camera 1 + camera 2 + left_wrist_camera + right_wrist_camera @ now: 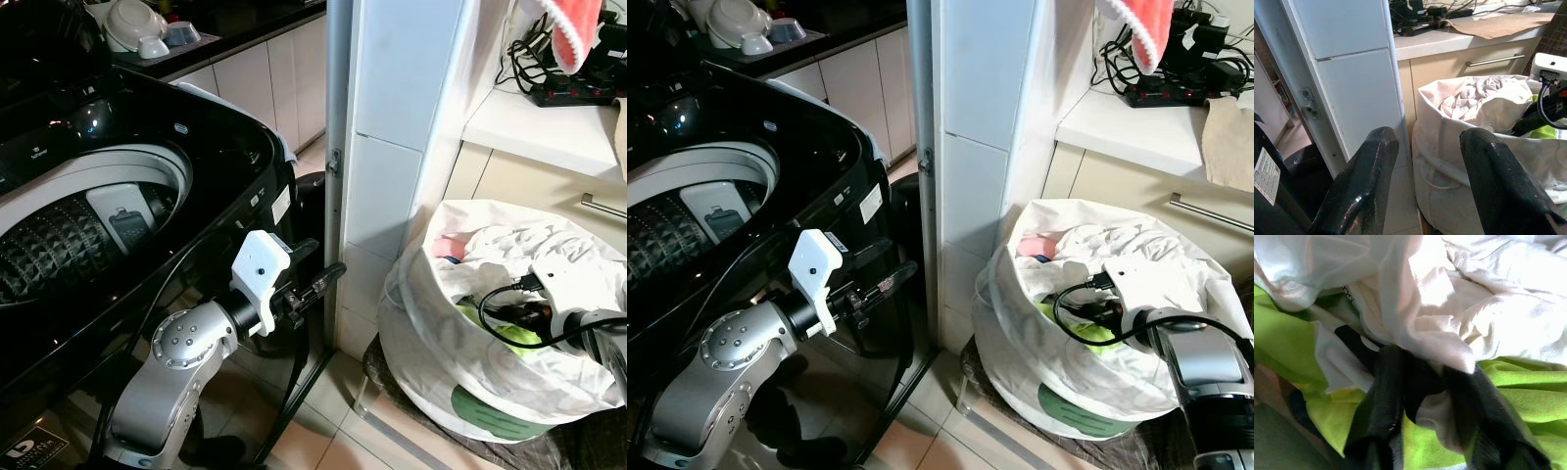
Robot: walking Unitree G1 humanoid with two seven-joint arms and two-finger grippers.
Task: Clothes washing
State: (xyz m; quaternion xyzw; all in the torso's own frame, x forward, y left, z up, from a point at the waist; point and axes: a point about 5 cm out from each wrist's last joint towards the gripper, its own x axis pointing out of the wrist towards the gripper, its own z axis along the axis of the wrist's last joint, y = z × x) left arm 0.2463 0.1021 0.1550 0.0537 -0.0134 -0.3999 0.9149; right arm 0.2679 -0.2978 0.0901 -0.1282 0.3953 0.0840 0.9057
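A black top-loading washing machine (211, 147) stands at my left with its drum (78, 240) uncovered. At my right, a white laundry bag (431, 377) holds white garments (509, 250), a lime-green piece (509, 333) and something pink (449, 245). My right gripper (502, 315) is pushed down into the bag. In the right wrist view its fingers (1382, 401) are apart around a fold of white cloth (1425, 340), with the lime-green cloth (1528, 399) under them. My left gripper (1427, 139) is open and holds nothing. It hovers in front of the washer and points toward the bag (1449, 161).
A white tiled pillar (392, 147) rises between the washer and the bag. Behind the bag is a cabinet with a metal handle (602, 206). Its counter carries a power strip with cables (573, 93), and a pink cloth (573, 29) hangs above. Dishes (137, 24) sit on the far counter.
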